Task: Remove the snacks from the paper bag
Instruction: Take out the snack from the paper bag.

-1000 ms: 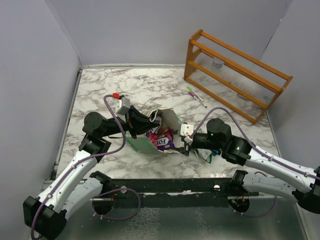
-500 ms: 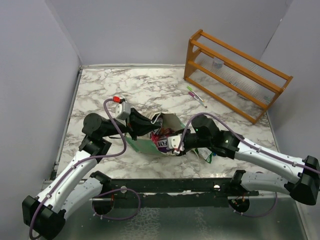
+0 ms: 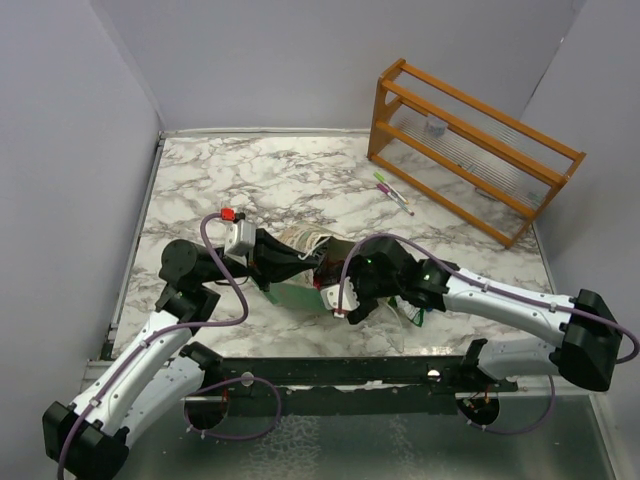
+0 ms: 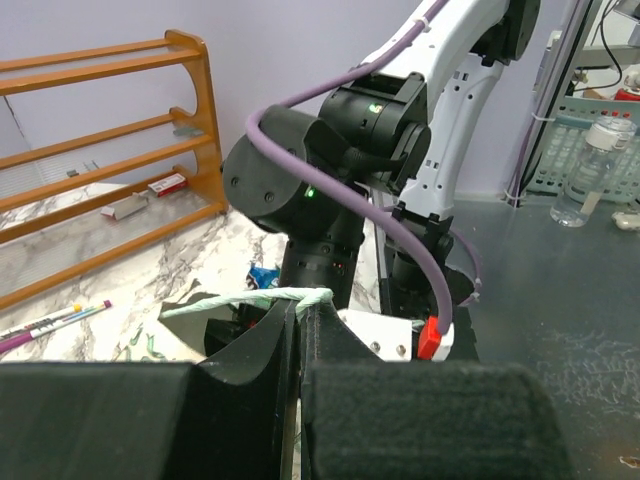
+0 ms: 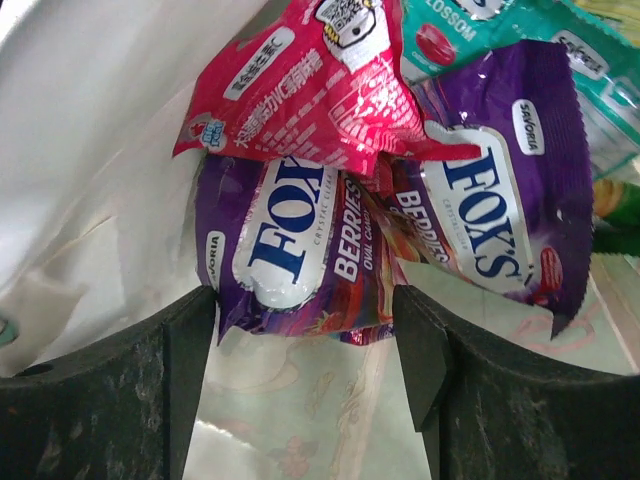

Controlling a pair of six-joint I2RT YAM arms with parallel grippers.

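At table centre, toward the near edge, the paper bag (image 3: pixel 288 294) lies on its side, mouth facing 3 o'clock in the top view. Left gripper (image 4: pixel 301 318) sits at the bag's 9 o'clock side, clenched on the twisted cord handle, with the cord pinched between both fingers. Right gripper (image 5: pixel 305 325) is inside the mouth from 3 o'clock, jaws spread, grasping nothing.

Snacks lie inside the bag on its cream lining. Right wrist view:
- Purple packet (image 5: pixel 290 250) is at 12 o'clock of the gripper. Its near edge is just within the gap, close to the finger at 9 o'clock; contact cannot be told.
- Second purple packet (image 5: pixel 495 200) is at 1 o'clock, overlapping the first.
- Red packet (image 5: pixel 310 90) is farther in at 12 o'clock, lying over both.
- Teal packet (image 5: pixel 560 45) is at 2 o'clock, partly behind the second purple one.

Pen (image 3: pixel 393 193) lies on the table at 1 o'clock of the bag, well apart. Wooden rack (image 3: pixel 470 150) stands beyond it.
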